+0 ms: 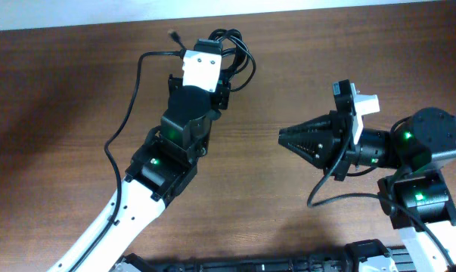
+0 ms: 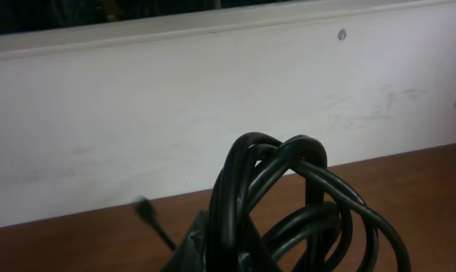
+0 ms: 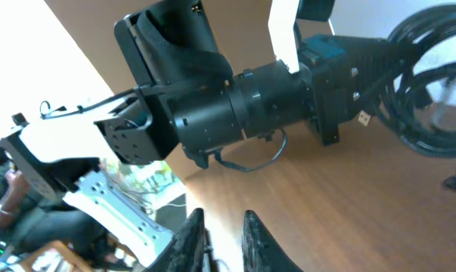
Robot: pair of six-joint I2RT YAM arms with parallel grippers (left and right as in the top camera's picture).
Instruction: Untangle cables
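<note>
— While the left gripper (image 1: 226, 74) sits at the upper middle of the overhead frame, what has it got?

— It is clamped on the cables (image 1: 239, 49), a bundle of black cords looped together. From the left wrist camera the loops rise out of the bottom of the frame and arch over at the centre, in front of a white wall (image 2: 137, 113).

— Any loose end?

— One small plug (image 1: 172, 34) shows just left of the bundle, near the top edge of the wooden table (image 1: 61, 91). The same plug appears at the lower left of the left wrist view, its cord running back toward the bundle.

— And the right gripper (image 1: 282, 137)?

— Right of centre in the overhead frame, pointing left toward the left arm, well apart from the cables. Its fingers (image 3: 190, 234) show at the bottom of the right wrist view with a narrow gap between them and nothing in it.

— Does that camera see the bundle?

— Yes, at the upper right of its frame, at the tip of the left gripper.
</note>
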